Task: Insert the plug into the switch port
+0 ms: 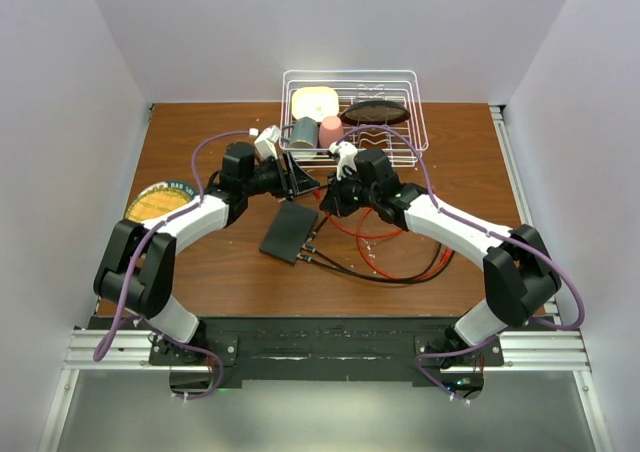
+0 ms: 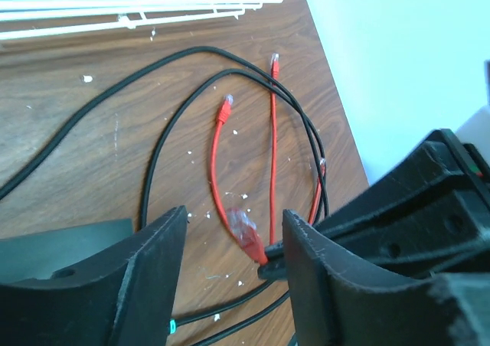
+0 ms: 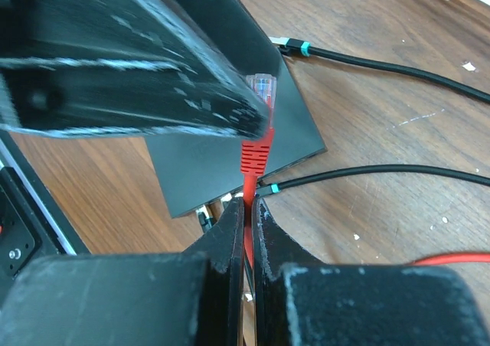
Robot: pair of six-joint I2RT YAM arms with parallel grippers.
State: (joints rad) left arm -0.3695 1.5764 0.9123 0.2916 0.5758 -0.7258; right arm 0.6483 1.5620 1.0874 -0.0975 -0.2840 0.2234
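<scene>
The switch is a flat black box lying mid-table; it also shows in the right wrist view, with black cables plugged into its near edge. My right gripper is shut on the red cable just behind its plug. The plug, with a red boot and a clear tip, is held above the switch. My left gripper is open, its jaws on either side of the plug, not touching it. One left finger sits right beside the plug tip.
A white wire rack with a cup and dishes stands at the back. Black cables and loops of red cable lie right of the switch. Three loose red plug ends lie on the wood. A yellow-green disc lies at the left.
</scene>
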